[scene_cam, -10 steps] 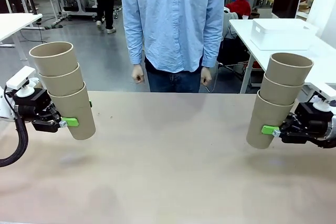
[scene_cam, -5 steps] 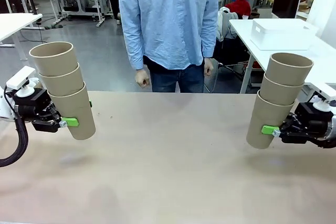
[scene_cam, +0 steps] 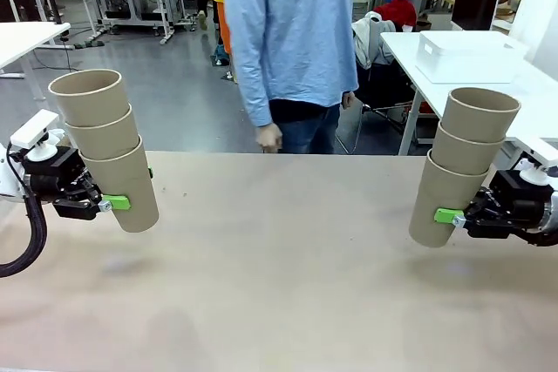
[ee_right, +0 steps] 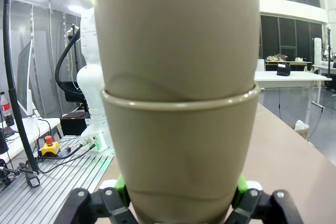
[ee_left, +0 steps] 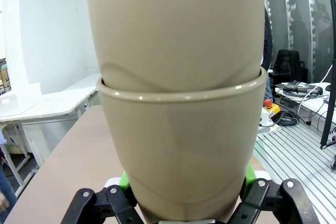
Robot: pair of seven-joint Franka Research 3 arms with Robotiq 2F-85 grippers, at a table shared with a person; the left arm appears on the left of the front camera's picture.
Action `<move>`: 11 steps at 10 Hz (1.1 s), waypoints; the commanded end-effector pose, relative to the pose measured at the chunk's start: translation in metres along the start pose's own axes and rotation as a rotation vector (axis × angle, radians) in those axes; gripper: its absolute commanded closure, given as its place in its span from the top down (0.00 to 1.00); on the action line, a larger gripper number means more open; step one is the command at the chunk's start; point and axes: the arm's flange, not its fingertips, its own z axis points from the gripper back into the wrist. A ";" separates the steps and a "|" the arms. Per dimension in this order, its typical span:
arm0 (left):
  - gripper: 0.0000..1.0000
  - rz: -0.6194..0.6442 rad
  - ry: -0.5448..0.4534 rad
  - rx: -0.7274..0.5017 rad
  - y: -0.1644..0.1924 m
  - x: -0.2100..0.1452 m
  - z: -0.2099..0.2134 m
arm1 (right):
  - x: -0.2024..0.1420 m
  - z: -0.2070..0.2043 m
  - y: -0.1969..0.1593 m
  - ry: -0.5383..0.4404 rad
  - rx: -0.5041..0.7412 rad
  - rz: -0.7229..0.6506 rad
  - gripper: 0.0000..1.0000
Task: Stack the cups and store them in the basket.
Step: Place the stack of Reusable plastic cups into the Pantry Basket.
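- Left gripper (scene_cam: 122, 200) clamps a three-cup stack (scene_cam: 100, 141), tilted, above the table (scene_cam: 279, 267) at its left side.
- Right gripper (scene_cam: 448, 215) clamps a second stack (scene_cam: 462, 163) at right.
- A person (scene_cam: 292, 32) stands beyond the far edge.

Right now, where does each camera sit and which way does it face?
Front: fixed between the arms, facing across the table at the person; left gripper and right gripper show.
Left wrist: on that wrist, looking along its fingers at the left stack.
Right wrist: likewise, at the right stack.
Shared: front also shows both stacks.
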 end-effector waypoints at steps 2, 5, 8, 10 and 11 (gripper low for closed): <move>0.84 -0.010 -0.007 -0.006 0.001 0.003 0.001 | 0.004 0.000 0.000 -0.002 0.002 0.005 0.84; 0.84 -0.010 -0.007 -0.006 0.001 0.003 0.001 | 0.004 0.000 0.000 -0.002 0.002 0.005 0.84; 0.84 -0.010 -0.007 -0.006 0.001 0.003 0.001 | 0.004 0.000 0.000 -0.002 0.002 0.005 0.84; 0.84 -0.010 -0.007 -0.006 0.001 0.003 0.001 | 0.004 0.000 0.000 -0.002 0.002 0.005 0.84; 0.84 -0.010 -0.007 -0.006 0.001 0.003 0.001 | 0.004 0.000 0.000 -0.002 0.002 0.005 0.84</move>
